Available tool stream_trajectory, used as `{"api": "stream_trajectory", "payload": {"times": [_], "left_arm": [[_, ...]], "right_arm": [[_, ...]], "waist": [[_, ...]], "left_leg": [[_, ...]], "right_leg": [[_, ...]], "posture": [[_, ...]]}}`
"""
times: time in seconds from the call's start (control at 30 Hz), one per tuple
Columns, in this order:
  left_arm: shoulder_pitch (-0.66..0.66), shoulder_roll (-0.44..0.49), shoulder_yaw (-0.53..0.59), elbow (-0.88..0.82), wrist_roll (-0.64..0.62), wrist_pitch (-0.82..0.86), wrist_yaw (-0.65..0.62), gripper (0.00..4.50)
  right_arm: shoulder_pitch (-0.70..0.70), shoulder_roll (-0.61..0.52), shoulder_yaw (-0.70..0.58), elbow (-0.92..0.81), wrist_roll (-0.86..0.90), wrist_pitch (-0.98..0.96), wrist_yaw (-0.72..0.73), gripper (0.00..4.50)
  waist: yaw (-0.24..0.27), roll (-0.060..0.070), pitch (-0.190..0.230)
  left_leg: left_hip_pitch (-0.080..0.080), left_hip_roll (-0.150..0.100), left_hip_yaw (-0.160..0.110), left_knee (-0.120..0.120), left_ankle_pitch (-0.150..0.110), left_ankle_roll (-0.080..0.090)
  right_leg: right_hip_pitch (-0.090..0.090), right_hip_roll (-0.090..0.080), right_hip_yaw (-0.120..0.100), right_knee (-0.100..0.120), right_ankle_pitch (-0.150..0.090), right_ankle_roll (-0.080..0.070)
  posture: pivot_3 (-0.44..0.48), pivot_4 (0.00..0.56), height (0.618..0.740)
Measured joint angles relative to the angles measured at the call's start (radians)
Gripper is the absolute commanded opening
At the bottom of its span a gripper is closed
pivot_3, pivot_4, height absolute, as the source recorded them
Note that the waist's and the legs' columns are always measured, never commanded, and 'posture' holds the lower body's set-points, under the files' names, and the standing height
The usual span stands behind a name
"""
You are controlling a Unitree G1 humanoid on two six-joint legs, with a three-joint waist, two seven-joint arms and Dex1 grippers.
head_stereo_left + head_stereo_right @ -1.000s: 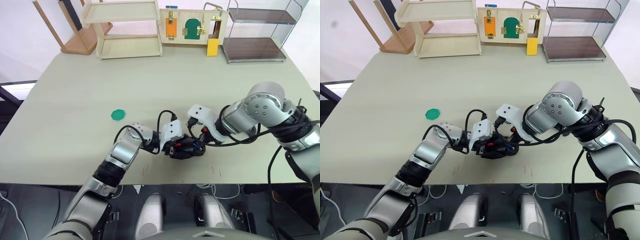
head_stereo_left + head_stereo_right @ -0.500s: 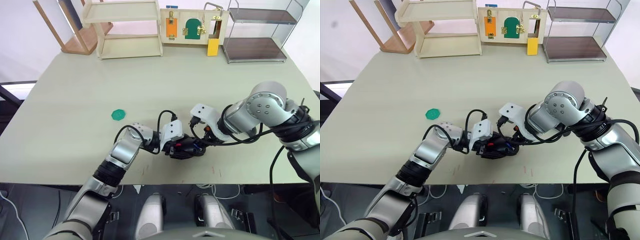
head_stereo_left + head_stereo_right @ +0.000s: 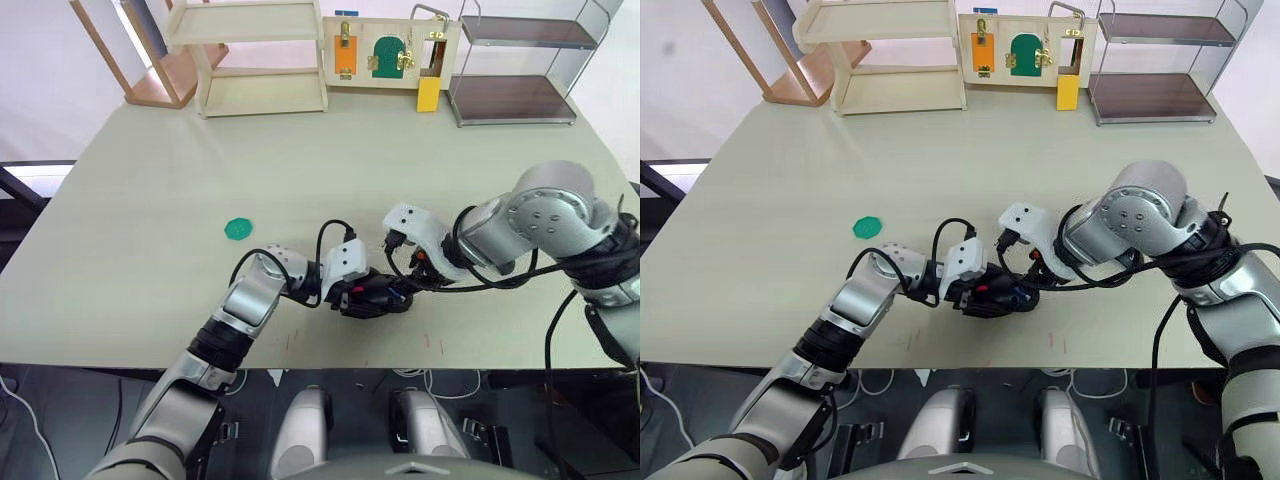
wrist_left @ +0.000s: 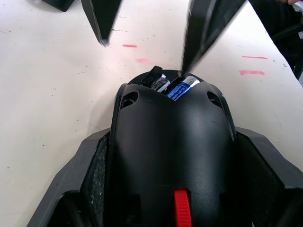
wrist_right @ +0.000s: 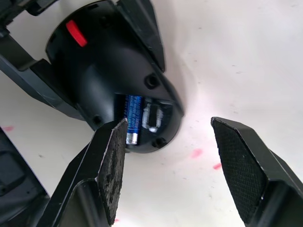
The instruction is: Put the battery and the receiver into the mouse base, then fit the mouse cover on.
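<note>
Left gripper (image 4: 165, 156) jaws clamped on mouse base (image 4: 173, 142) near front edge of surface (image 3: 150, 200). Battery (image 5: 133, 118) and receiver (image 5: 152, 117) seated in base recesses. Right gripper (image 5: 168, 156) jaws apart just beside base.

Right end effector (image 5: 165, 156): has drawn back slightly from the mouse base (image 5: 106, 71), toward the robot's right.
Right elbow: swung further to the robot's right.

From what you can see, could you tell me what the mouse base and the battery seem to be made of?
Mouse base: probably moulded plastic, matt black with soft highlights, screw recesses and a red patch. Battery: glossy blue printed wrap, apparently over metal, with a pale silvery end.
</note>
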Motion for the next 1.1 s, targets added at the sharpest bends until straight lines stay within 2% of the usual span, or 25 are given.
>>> {"api": "stream_trajectory", "payload": {"times": [0.17,0.23,0.27,0.37,0.4,0.43,0.67,0.73,0.83,1.1], "left_arm": [[-0.001,0.001,-0.001,0.000,0.000,-0.001,-0.001,3.04],[-0.001,0.001,-0.001,0.001,0.000,-0.001,-0.001,3.04],[-0.001,0.002,-0.001,0.001,-0.001,-0.001,-0.002,3.04],[-0.002,0.004,-0.001,0.001,-0.001,-0.001,-0.004,3.04],[-0.002,0.004,-0.001,0.001,-0.001,-0.002,-0.004,3.04],[-0.002,0.005,-0.001,0.002,-0.001,-0.002,-0.004,3.04],[-0.008,0.006,-0.002,0.009,-0.001,-0.002,-0.007,3.04],[-0.008,0.006,-0.002,0.011,-0.001,-0.002,-0.007,3.04],[-0.009,0.006,-0.003,0.010,-0.002,-0.002,-0.009,3.04],[-0.011,0.007,-0.003,0.014,-0.001,-0.002,-0.009,3.04]], "right_arm": [[0.041,-0.037,-0.068,-0.071,-0.037,-0.001,0.097,2.93],[0.056,-0.063,-0.102,-0.103,-0.068,-0.011,0.152,2.53],[0.074,-0.081,-0.113,-0.121,-0.085,-0.028,0.178,2.28],[0.147,-0.096,-0.173,-0.146,-0.121,-0.085,0.233,1.01],[0.186,-0.094,-0.208,-0.163,-0.137,-0.112,0.255,0.38],[0.199,-0.093,-0.217,-0.167,-0.142,-0.121,0.260,0.18],[0.411,-0.050,-0.332,-0.248,-0.242,-0.327,0.336,0.18],[0.422,-0.045,-0.338,-0.252,-0.251,-0.343,0.342,0.18],[0.543,-0.032,-0.357,-0.280,-0.329,-0.469,0.385,0.18],[0.688,-0.006,-0.362,-0.274,-0.480,-0.703,0.500,0.18]], "waist": [[0.000,0.000,0.000],[0.001,0.000,0.000],[0.001,0.000,0.000],[0.000,0.000,0.000],[0.000,0.000,0.000],[0.000,0.000,0.000],[-0.001,0.000,0.000],[-0.001,0.000,0.000],[0.000,0.000,0.000],[-0.001,0.000,0.000]], "left_leg": [[0.000,0.000,0.000,0.000,0.000,0.000],[0.000,0.000,0.000,0.000,0.000,0.000],[0.000,0.000,0.000,0.000,0.000,0.000],[0.000,0.000,0.000,0.000,0.000,0.000],[0.000,0.000,0.000,0.000,0.000,0.000],[0.000,0.000,0.000,0.000,0.000,0.000],[0.001,0.000,0.000,0.001,0.000,0.000],[0.001,0.000,0.000,0.001,0.000,0.000],[0.001,0.000,0.000,0.001,0.000,0.000],[0.002,0.000,0.000,0.001,0.000,0.000]], "right_leg": [[0.000,0.000,0.000,0.000,0.000,0.000],[0.000,0.000,0.000,0.000,0.000,0.000],[0.000,0.000,0.000,0.000,0.000,0.000],[0.000,0.000,0.000,0.000,0.000,0.000],[0.000,0.000,0.000,0.000,0.000,0.000],[0.000,0.000,0.000,0.000,0.000,0.000],[0.000,0.001,0.001,0.002,0.000,0.000],[0.000,0.001,0.001,0.002,0.000,0.000],[0.001,0.002,0.001,0.002,0.000,0.000],[0.001,0.002,0.001,0.002,0.000,0.000]], "posture": [[0.000,0.150,0.740],[0.000,0.150,0.740],[0.000,0.150,0.740],[0.000,0.150,0.740],[0.000,0.150,0.740],[0.000,0.150,0.740],[0.000,0.150,0.740],[0.000,0.150,0.740],[0.000,0.150,0.740],[0.000,0.150,0.740]]}}
